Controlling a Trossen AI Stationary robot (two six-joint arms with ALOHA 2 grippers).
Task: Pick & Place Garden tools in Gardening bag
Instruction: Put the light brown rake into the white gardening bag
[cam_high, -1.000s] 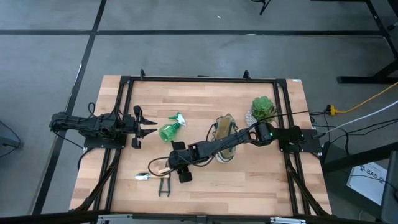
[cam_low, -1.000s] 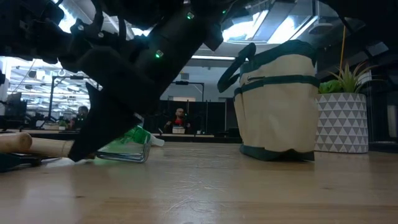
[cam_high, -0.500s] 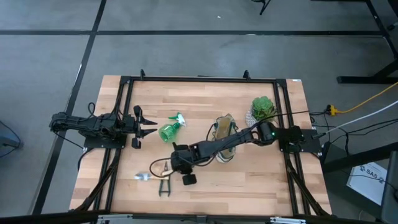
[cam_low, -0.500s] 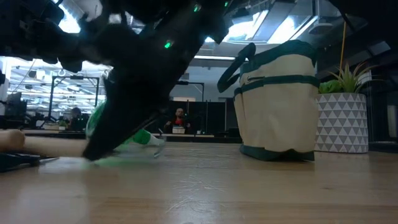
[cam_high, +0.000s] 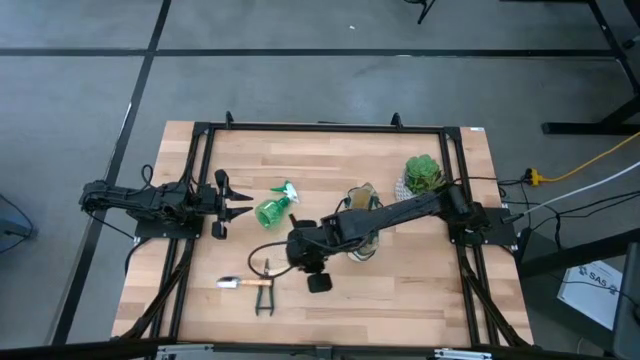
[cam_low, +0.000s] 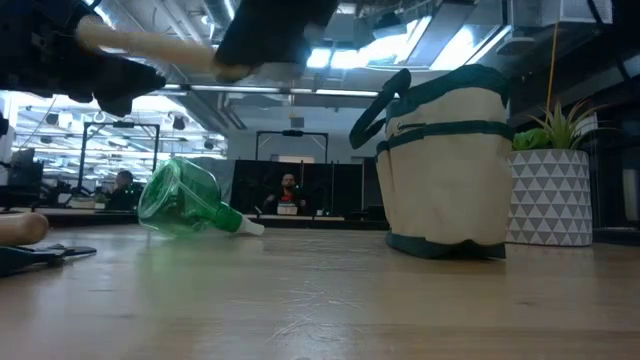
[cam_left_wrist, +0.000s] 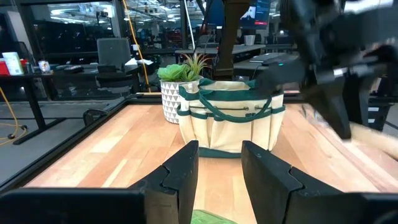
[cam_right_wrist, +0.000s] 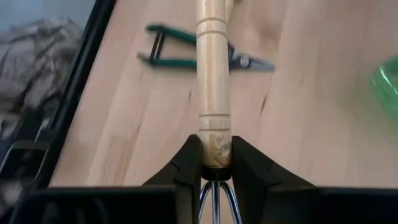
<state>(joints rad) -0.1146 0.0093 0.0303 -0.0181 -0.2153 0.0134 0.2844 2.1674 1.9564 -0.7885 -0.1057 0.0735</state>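
My right gripper (cam_right_wrist: 215, 163) hangs over the table's middle (cam_high: 296, 256), shut on the hand rake (cam_right_wrist: 213, 74), whose wooden handle (cam_low: 150, 45) is high above the board. Under it lie the pruning shears (cam_right_wrist: 186, 53) and the trowel (cam_high: 245, 283), flat on the wood. The green spray bottle (cam_high: 272, 209) lies on its side before my left gripper (cam_left_wrist: 219, 167), which stands open at the left (cam_high: 228, 197) with nothing between its fingers. The gardening bag (cam_high: 362, 217) stands upright right of centre. My right gripper pinches the rake's wooden handle at its metal end (cam_right_wrist: 215, 149) between its two fingers. The handle sticks out crosswise to the fingers, and the metal prongs (cam_right_wrist: 214, 193) reach back between them. The rake is lifted clear and lies roughly level (cam_low: 150, 45).
A green plant in a white patterned pot (cam_high: 424, 176) stands just right of the bag, toward the far edge. A black frame (cam_high: 320, 128) runs around the tabletop. Bare wood lies along the near edge (cam_high: 380, 310).
My right gripper has taken hold of the rake and risen with it, going a little toward the table's right edge and the bag. The rake's handle, which lay on the board beside the trowel, now hangs clear above it. The spray bottle, partly hidden before in the low view, shows whole.
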